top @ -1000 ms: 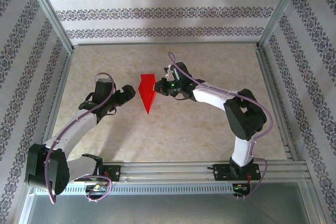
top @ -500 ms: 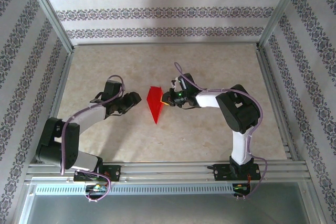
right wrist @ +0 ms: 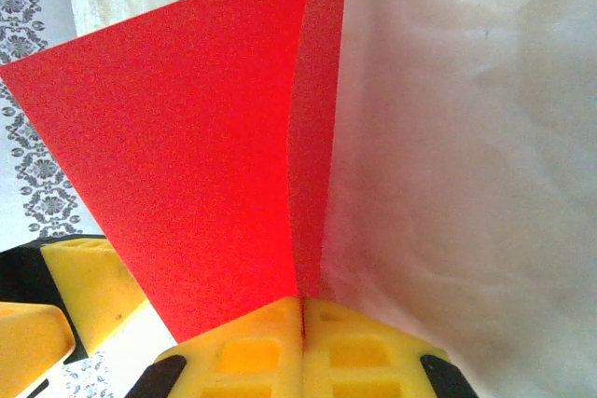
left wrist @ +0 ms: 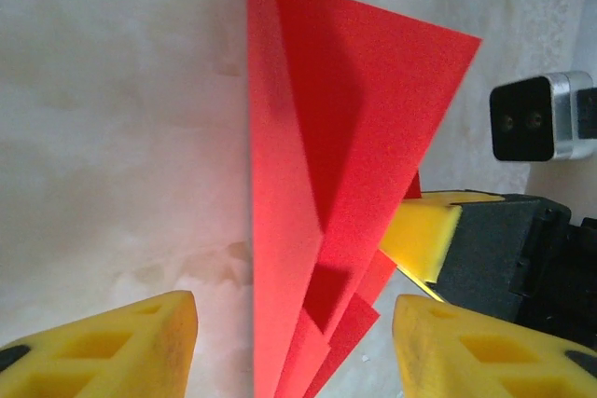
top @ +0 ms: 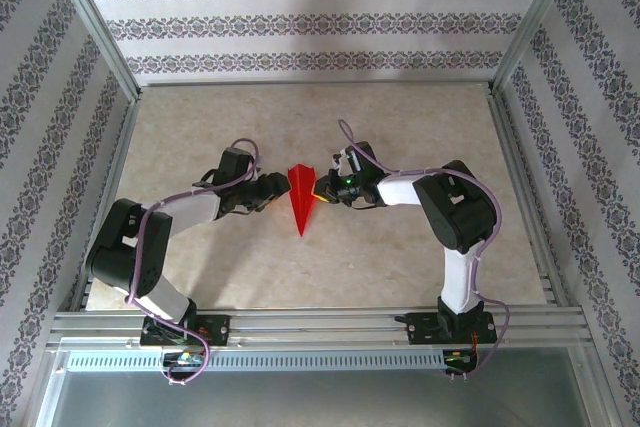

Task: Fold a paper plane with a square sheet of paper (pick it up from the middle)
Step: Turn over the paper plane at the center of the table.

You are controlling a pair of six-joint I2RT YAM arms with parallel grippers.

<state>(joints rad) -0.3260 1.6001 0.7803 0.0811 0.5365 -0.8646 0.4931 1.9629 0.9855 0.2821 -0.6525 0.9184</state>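
Holding a red paper plane between two grippers at mid-table

Top external view: the paper plane [top: 301, 197] is sitting near the middle of the table [top: 400, 277]. Its narrow point is aiming toward the arm bases and its wide end toward the far wall. The right gripper [top: 320, 190] is meeting the plane's right edge. The left gripper [top: 277, 190] is sitting just beside its left edge.

Left wrist view: the left gripper's two yellow pads [left wrist: 112, 342] are standing apart. The red folds are rising from between them, with bare table showing on either side of the paper. One yellow pad of the right gripper is pressing against the plane's right side.

Right wrist view: the right gripper's pads [right wrist: 252, 356] are pressing together, clamping the paper's lower edge at the crease. The red sheet is fanning upward and to the left from that pinch. The left gripper's yellow pads are showing at the lower left, close beside the sheet.
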